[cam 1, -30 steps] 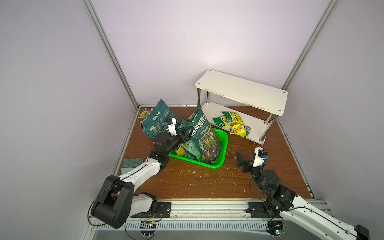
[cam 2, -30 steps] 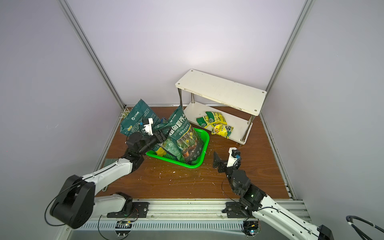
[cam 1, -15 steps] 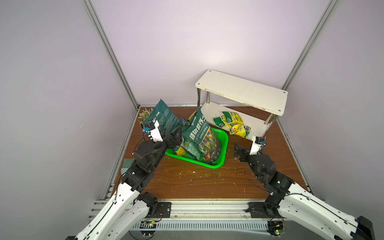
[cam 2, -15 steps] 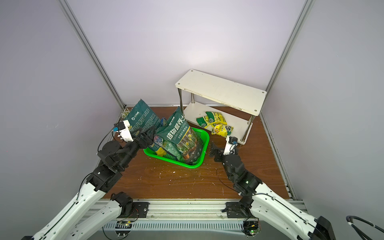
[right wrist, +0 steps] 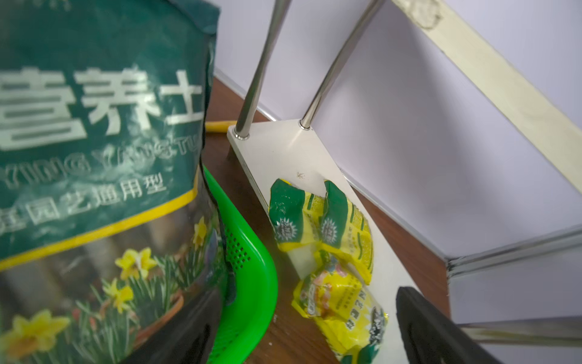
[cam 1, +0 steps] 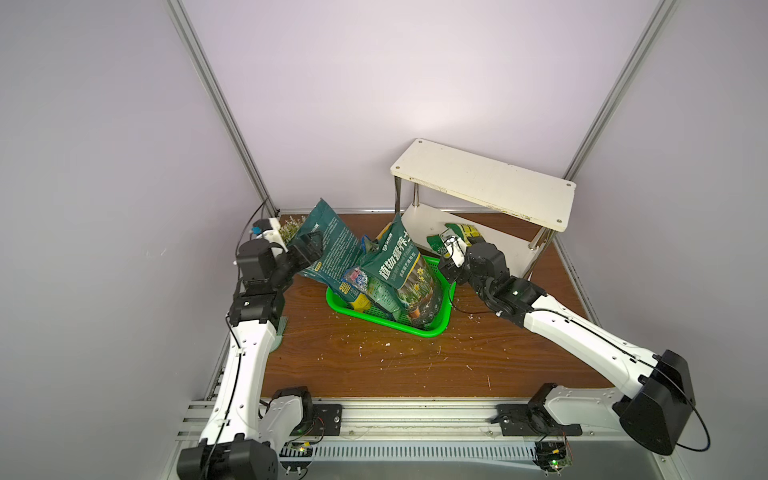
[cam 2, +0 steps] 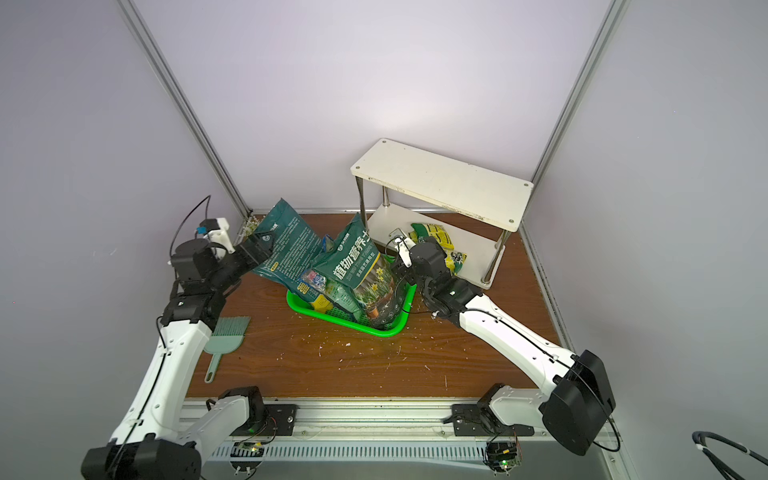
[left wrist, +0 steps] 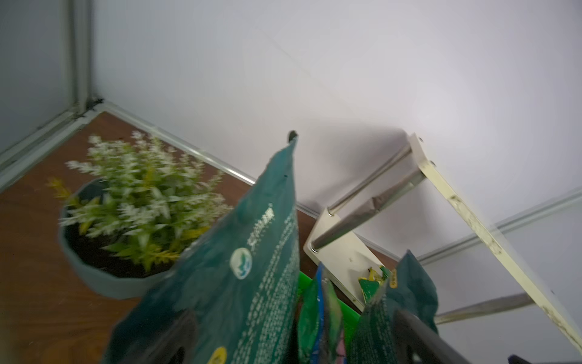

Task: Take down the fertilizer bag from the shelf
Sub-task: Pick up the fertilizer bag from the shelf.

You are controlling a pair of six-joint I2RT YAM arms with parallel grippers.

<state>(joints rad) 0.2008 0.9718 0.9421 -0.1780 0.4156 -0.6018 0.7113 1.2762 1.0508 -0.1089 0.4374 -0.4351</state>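
Several small yellow-and-green fertilizer bags [right wrist: 318,220] lie in a loose pile on the lower board of the shelf [cam 1: 482,183]. The shelf is a cream-white two-tier rack on thin metal legs, at the back right of the wooden desk [cam 1: 374,365]. The right hand [right wrist: 308,291] hovers just in front of the pile, its fingers spread wide and holding nothing. In its wrist view, one finger is by the basket rim and the other is beside the nearest bag.

Just beside the shelf sits a green basket [cam 1: 436,328] packed with large dark green soil bags. The front soil bag [cam 1: 399,266] stands upright, printed with white Chinese lettering and daffodils. A second soil bag [cam 1: 332,241] leans out to the left.

The left hand [cam 1: 309,247] is at this leaning bag, its fingers spread with the bag's edge in the gap between them. Whether they touch it cannot be told. A potted plant [left wrist: 126,205] stands in the back left corner, and a pale green hand brush [cam 2: 226,336] lies on the desk beside the left arm.
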